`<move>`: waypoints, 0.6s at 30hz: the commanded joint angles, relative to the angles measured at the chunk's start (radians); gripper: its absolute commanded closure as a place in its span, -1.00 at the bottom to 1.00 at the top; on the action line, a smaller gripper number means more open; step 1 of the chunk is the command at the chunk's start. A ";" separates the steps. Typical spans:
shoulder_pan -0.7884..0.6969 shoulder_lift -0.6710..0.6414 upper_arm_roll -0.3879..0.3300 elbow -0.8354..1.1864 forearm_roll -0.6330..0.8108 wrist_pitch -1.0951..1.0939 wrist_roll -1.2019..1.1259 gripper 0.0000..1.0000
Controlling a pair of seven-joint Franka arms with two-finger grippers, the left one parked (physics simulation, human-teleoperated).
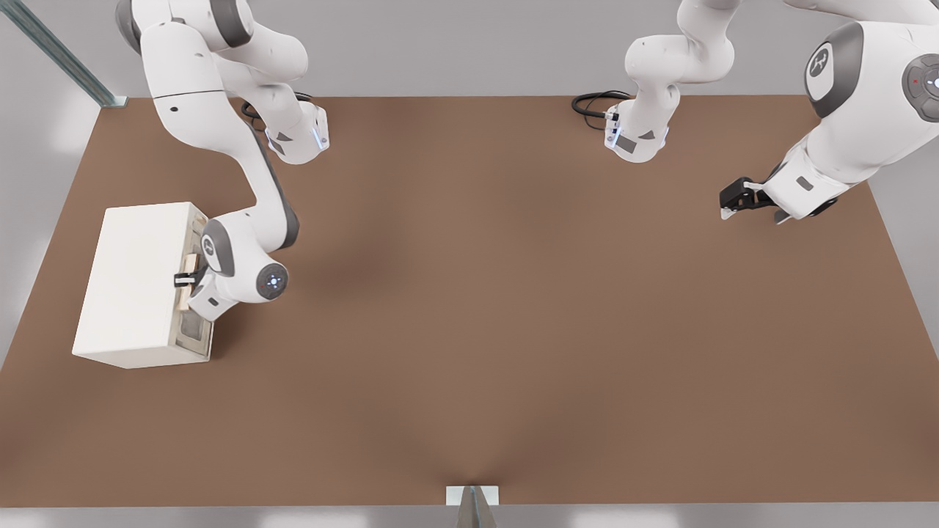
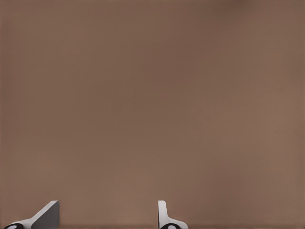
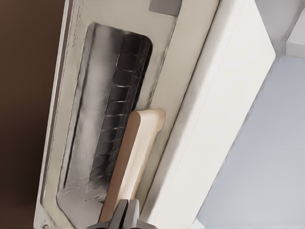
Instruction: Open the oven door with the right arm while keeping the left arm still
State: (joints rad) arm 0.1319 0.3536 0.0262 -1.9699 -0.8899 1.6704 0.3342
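The cream-white oven (image 1: 136, 282) stands on the brown table at the front view's left, its closed front facing the table's middle. In the right wrist view the oven door (image 3: 188, 90) fills the picture, with its see-through window (image 3: 107, 124) and the pale tan bar handle (image 3: 138, 152). The door lies flat against the oven body (image 3: 224, 119). My gripper (image 1: 185, 279) reaches in from the oven's front and sits at the handle (image 1: 192, 262). Its grey fingertips (image 3: 127, 214) are closed together by the handle's middle.
The parked arm's gripper (image 1: 737, 198) hangs over the table at the front view's right, with black cables (image 1: 594, 103) at its base. A small metal bracket (image 1: 472, 506) sits at the table's near edge. Bare brown tabletop (image 1: 477, 308) spreads between the arms.
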 commanded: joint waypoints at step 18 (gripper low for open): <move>0.117 0.007 0.001 0.454 0.661 -0.225 -0.078 -1.00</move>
State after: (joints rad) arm 0.2486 0.3601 0.0333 -1.5692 -0.5270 1.5499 0.3622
